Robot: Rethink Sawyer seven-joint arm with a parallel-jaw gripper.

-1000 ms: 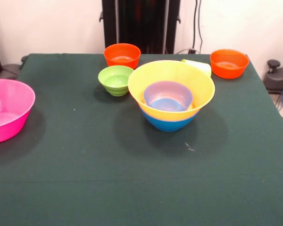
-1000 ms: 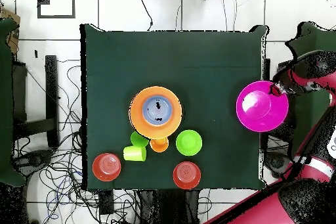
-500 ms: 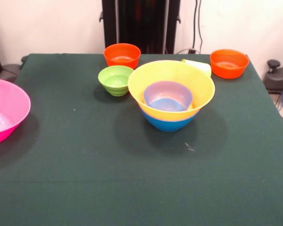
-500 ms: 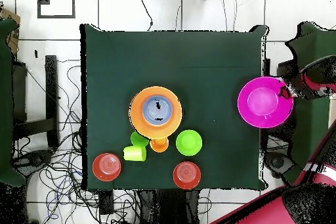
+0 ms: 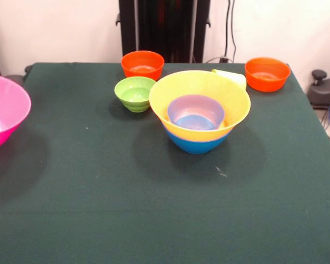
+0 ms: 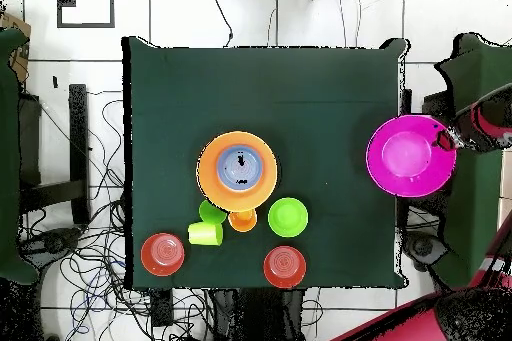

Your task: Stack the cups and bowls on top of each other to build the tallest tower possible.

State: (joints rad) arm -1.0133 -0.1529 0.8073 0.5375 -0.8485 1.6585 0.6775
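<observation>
Pink bowl (image 5: 4,113): large, glossy; at the left edge of the front view, partly cut off by the frame, apparently lifted clear of the tabletop (image 5: 154,209) with a shadow beneath it. In the overhead view (image 6: 411,155) it overhangs the cloth's right edge.
Pincer (image 6: 446,138): at the pink bowl's rim in the overhead view; likely holding that rim, its fingers pressed together on it. Absent from the front view.
Tower (image 5: 199,111): blue bowl lowest, yellow-orange bowl nested in it, a small bluish bowl sitting inside; stands mid-tabletop, slightly right of centre.
Green bowl (image 5: 135,93): small, just left of the tower, apart from it.
Orange bowls: one far centre (image 5: 142,64), one far right (image 5: 267,73); both loose.
Cups: a lime-yellow one (image 5: 231,77) lies just behind the tower; overhead, green (image 6: 211,212) and orange (image 6: 242,220) ones sit close beside it.
Governing relation: the tower lies well apart from the pincer, straight across the tabletop, to the right in the front view; the held bowl must travel that way and come down centred over the yellow-orange rim.
Progress, judged: early; most pieces unstacked.
</observation>
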